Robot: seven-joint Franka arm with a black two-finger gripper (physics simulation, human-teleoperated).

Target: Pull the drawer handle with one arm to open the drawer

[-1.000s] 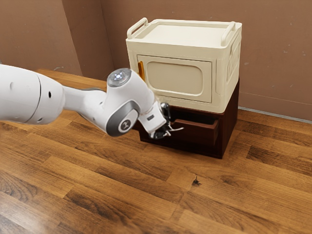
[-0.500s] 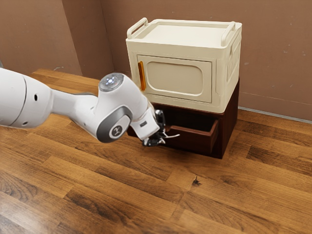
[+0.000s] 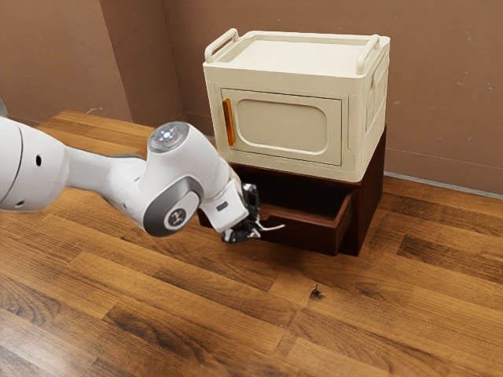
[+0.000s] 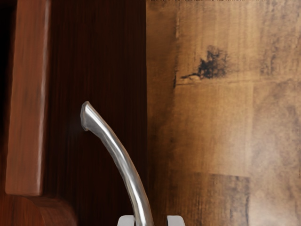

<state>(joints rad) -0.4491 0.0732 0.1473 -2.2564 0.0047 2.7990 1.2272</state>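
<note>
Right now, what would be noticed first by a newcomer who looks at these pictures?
Probably the cream box, with an orange handle on its front, standing on the dark wooden cabinet. Below it, the cabinet's drawer is partly open, with the gripper at its curved silver handle.

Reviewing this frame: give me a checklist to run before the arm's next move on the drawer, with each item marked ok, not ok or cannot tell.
1. Drawer out from the dark wooden cabinet: ok, its interior shows.
2. Gripper at the curved metal handle: ok.
3. Firm grip on the curved metal handle: cannot tell.
4. Drawer at its full travel: cannot tell, no end stop is visible.
5. Cream storage box upright on the dark wooden cabinet: ok.
6. Cream storage box's front door closed: ok.
</note>
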